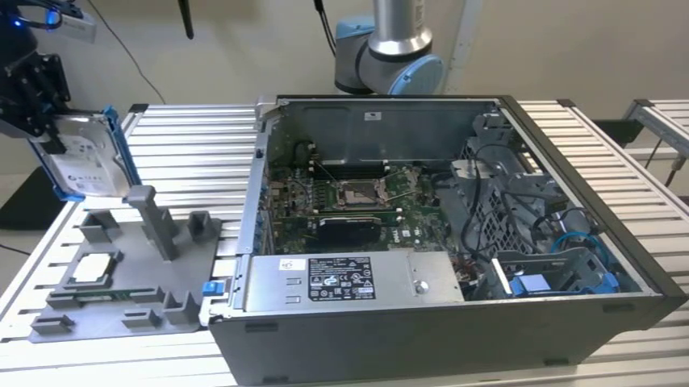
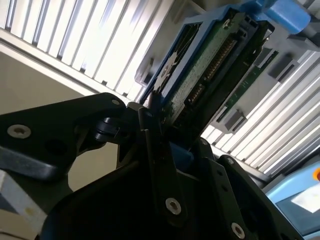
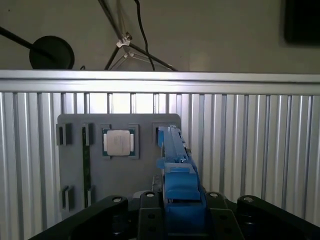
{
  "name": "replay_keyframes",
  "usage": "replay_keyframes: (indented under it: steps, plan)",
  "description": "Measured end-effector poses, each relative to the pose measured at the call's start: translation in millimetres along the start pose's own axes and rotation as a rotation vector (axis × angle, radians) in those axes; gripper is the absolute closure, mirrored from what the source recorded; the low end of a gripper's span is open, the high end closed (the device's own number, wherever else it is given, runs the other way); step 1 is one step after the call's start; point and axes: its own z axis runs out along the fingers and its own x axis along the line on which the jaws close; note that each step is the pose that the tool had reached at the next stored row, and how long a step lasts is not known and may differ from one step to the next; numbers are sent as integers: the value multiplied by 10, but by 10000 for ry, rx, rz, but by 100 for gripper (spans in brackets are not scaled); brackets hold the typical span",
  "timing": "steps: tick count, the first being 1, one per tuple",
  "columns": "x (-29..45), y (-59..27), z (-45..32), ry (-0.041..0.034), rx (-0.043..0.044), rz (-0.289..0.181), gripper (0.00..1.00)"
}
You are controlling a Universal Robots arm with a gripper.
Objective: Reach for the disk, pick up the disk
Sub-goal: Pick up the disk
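The disk point(image 1: 86, 157) is a silver-grey drive with a white label in a blue bracket. It hangs upright in the air at the exterior view's far left, above the grey fixture tray point(image 1: 129, 274). My black gripper point(image 1: 45, 129) is shut on its upper edge. In the first wrist view the disk's blue bracket point(image 3: 177, 185) runs edge-on between my fingers point(image 3: 150, 200), and the gripper point(image 3: 180, 200) clamps it from both sides. The second wrist view shows the disk's green circuit-board side point(image 2: 210, 65) rising out of the black fingers point(image 2: 155, 150).
The fixture tray point(image 3: 120, 175) has upright posts and holds a small square chip point(image 3: 119, 142). An open computer case point(image 1: 603, 242) stands in the middle of the slatted metal table point(image 1: 194, 137), with a long grey box point(image 1: 344, 278) at its front. The arm's base point(image 1: 388, 56) stands behind.
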Motion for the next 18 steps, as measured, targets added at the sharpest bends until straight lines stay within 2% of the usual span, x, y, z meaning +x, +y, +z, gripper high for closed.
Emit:
replay_keyframes:
  steps: [6, 11, 18]
  plan:
    - [-8, 8, -148, 0, 1, -1, 100]
    - [-18, 37, -339, -1, 32, -1, 100]
    - [-25, 77, -543, -2, 231, -12, 100]
